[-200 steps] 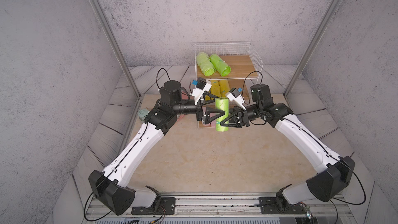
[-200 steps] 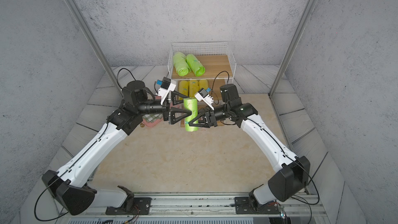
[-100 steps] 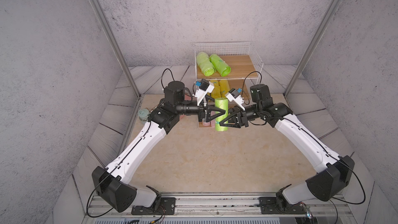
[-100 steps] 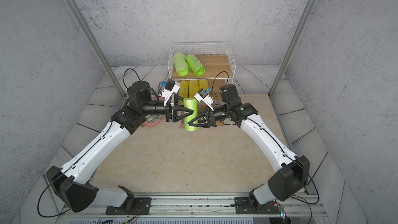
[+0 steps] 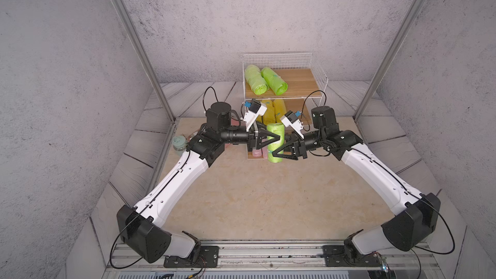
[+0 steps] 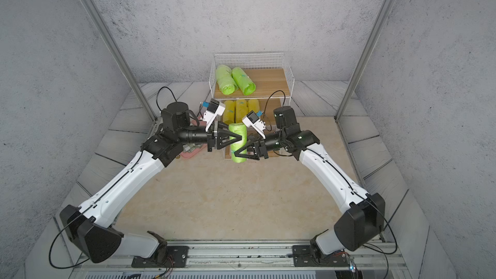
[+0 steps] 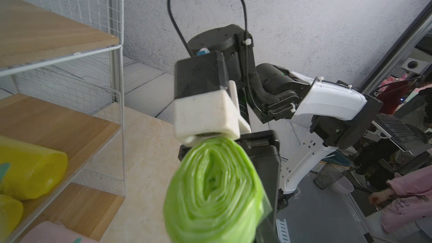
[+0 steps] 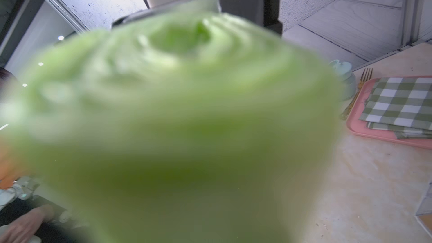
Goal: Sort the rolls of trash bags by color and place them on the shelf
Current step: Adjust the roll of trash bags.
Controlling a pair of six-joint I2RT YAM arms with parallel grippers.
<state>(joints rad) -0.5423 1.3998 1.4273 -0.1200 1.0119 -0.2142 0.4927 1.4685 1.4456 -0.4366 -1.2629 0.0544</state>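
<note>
Left pincer (image 5: 276,135): clamped on the upper half of the green roll (image 5: 276,129). One second ago its jaws stood wide apart around the roll. Half a second ago they straddled it, partly closed. The left arm (image 5: 182,175) has moved only slightly.

Right pincer (image 5: 277,149): jaws straddle the lower half of the same roll from the opposite side, as before. Whether they still press on it cannot be told; the right wrist view shows only blurred green plastic.

Green roll: upright between both pincers, just in front of the shelf (image 5: 295,87), position unchanged.

Shelf contents, also unchanged:
- two green rolls (image 5: 265,80) lie on the top board
- yellow rolls (image 5: 276,107) lie on the middle board
- pink rolls (image 5: 257,152) lie on the bottom board
</note>
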